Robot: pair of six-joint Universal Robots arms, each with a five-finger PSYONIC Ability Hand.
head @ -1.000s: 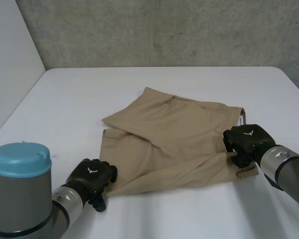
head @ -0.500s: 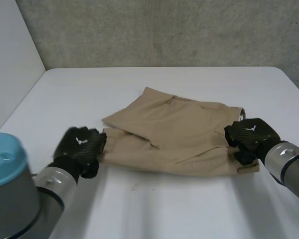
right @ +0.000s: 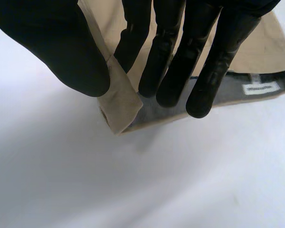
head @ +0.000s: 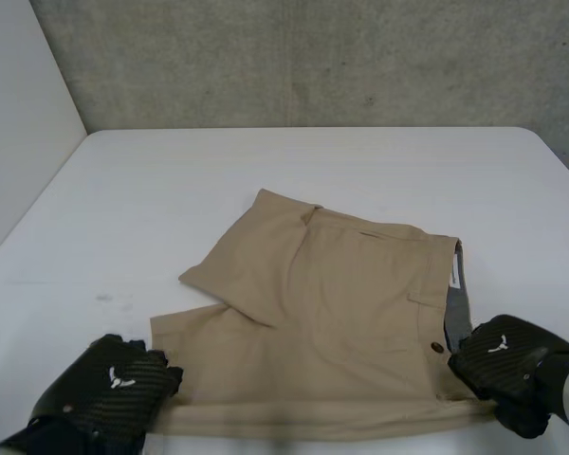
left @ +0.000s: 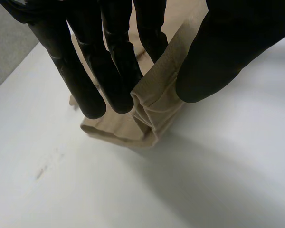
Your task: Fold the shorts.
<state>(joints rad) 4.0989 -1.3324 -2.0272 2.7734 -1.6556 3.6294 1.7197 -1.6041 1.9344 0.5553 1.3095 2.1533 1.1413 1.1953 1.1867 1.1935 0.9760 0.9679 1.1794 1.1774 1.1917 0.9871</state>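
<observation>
Beige shorts (head: pixel 351 313) lie spread on the white table (head: pixel 171 180), on its near half, closer to the robot than to the grey wall (head: pixel 313 57). A part of the cloth at the far left is folded over the rest, and its slanted edge crosses the lower layer. The waistband (head: pixel 458 294) is on the robot's right side with its grey inside turned up (a white label (right: pixel 260 88) is sewn there), and a dark button (head: pixel 437 348) sits just beside it on the beige cloth. The left hand (head: pixel 114 384) is at the near left corner of the shorts, at a leg hem. In the left wrist view its thumb (left: pixel 228 52) and fingers (left: pixel 114 71) pinch a bunched fold of the cloth between them. The right hand (head: pixel 503 360) is at the near right corner, at the end of the waistband. In the right wrist view its thumb presses the beige corner against the fingers, so this corner is pinched too. The two held corners are raised off the table.
</observation>
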